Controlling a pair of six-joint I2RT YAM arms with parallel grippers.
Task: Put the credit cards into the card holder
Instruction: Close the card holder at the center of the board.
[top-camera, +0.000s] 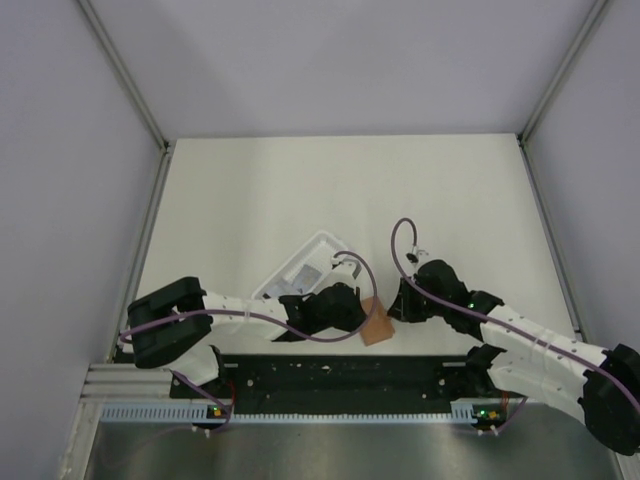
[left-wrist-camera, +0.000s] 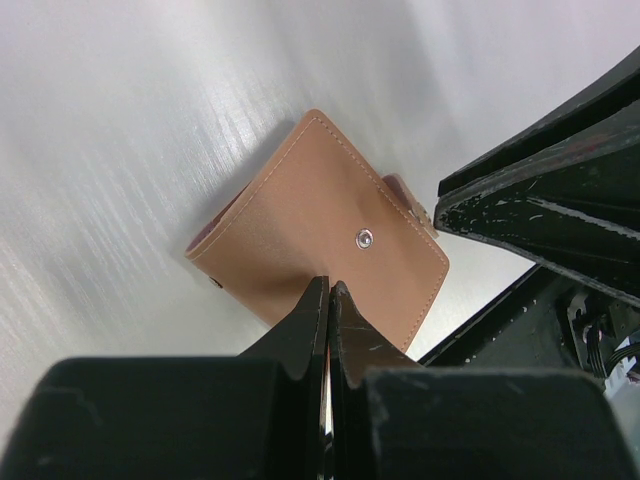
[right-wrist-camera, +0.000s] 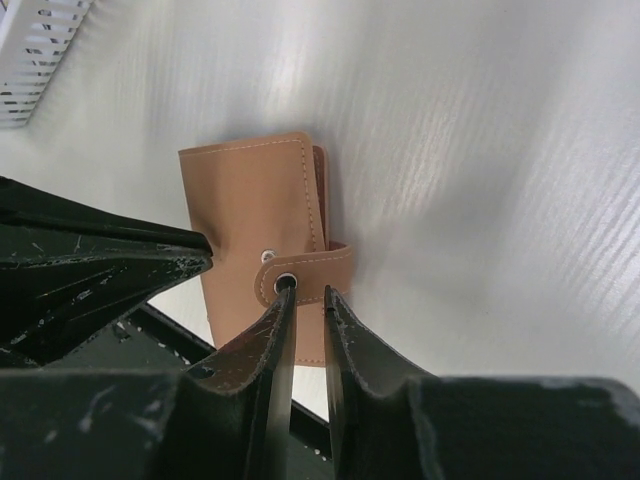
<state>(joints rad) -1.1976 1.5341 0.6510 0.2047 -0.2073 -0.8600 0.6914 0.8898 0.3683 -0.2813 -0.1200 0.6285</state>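
Observation:
The card holder (top-camera: 377, 326) is a small orange-brown wallet lying folded near the table's front edge, between my two grippers. In the left wrist view the card holder (left-wrist-camera: 310, 220) shows its snap stud. My left gripper (left-wrist-camera: 329, 287) is shut just above its near edge, with nothing seen between the jaws. In the right wrist view the card holder (right-wrist-camera: 255, 200) has its strap tab (right-wrist-camera: 310, 270) loose beside the stud. My right gripper (right-wrist-camera: 306, 291) hovers at that tab, its jaws a narrow slit apart. No credit card shows clearly.
A white plastic tray (top-camera: 300, 268) lies behind my left gripper (top-camera: 352, 306); its corner shows in the right wrist view (right-wrist-camera: 35, 50). The black base rail (top-camera: 340, 375) runs along the front edge just below the wallet. My right gripper (top-camera: 402, 306) is close to the left one.

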